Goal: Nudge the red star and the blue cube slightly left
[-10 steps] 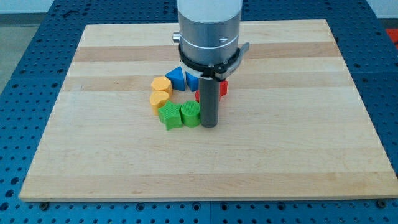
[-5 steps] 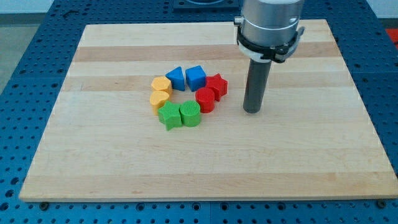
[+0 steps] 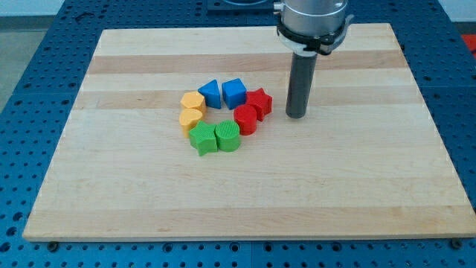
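The red star [image 3: 259, 100] sits at the right of a ring of blocks near the board's middle. The blue cube [image 3: 234, 91] touches it on the upper left. My tip [image 3: 297, 115] rests on the board just right of the red star, a small gap apart, roughly level with the star's lower edge. Nothing hides either block.
The ring also holds a blue triangular block [image 3: 210, 93], a red cylinder [image 3: 246, 118], two green blocks [image 3: 227, 137] [image 3: 201, 138] and two yellow blocks [image 3: 193, 101] [image 3: 190, 118]. The wooden board [image 3: 134, 193] lies on a blue perforated table.
My tip moved from beside the green and red blocks to the view's right, then up and slightly left toward the red star. No block has moved.
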